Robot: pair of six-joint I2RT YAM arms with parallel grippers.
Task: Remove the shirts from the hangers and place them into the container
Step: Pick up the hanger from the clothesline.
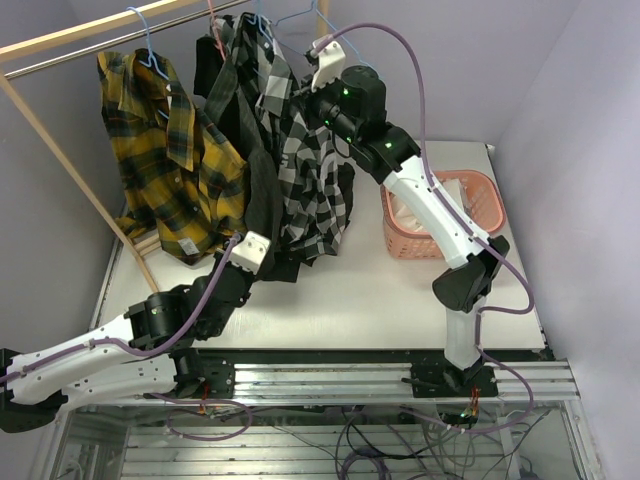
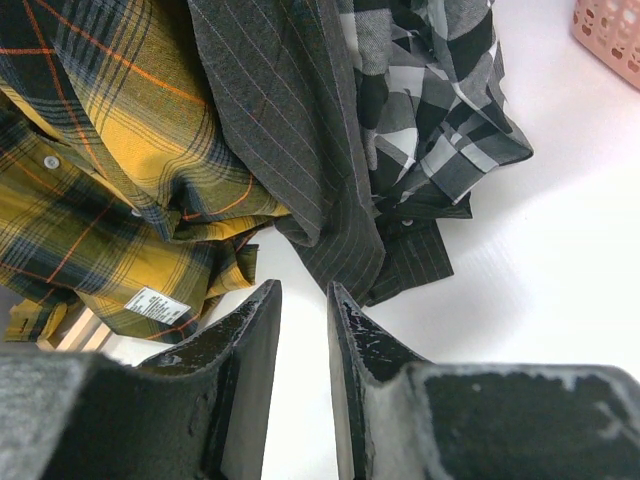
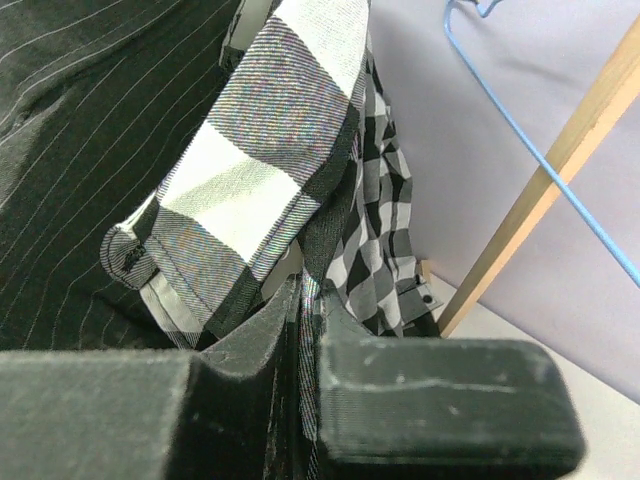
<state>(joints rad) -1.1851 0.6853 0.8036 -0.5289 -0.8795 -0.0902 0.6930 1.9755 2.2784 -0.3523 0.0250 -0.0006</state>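
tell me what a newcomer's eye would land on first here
The bright yellow-and-black plaid shirt hanging at the left of the rack draws the eye first, beside the dark pinstriped shirt and the black-and-white checked shirt. The right jaws are shut on the checked fabric up near the rail. At the right of the table, the salmon-pink basket holds something white.

Woven cloth shirts [image 1: 310,180], matt plastic basket [image 1: 408,243], bare wooden pole [image 1: 63,165], smooth slightly glossy table [image 1: 340,300].

The right gripper [image 3: 303,322] pinches the checked shirt [image 3: 270,150] beside the pinstriped shirt [image 3: 80,130].
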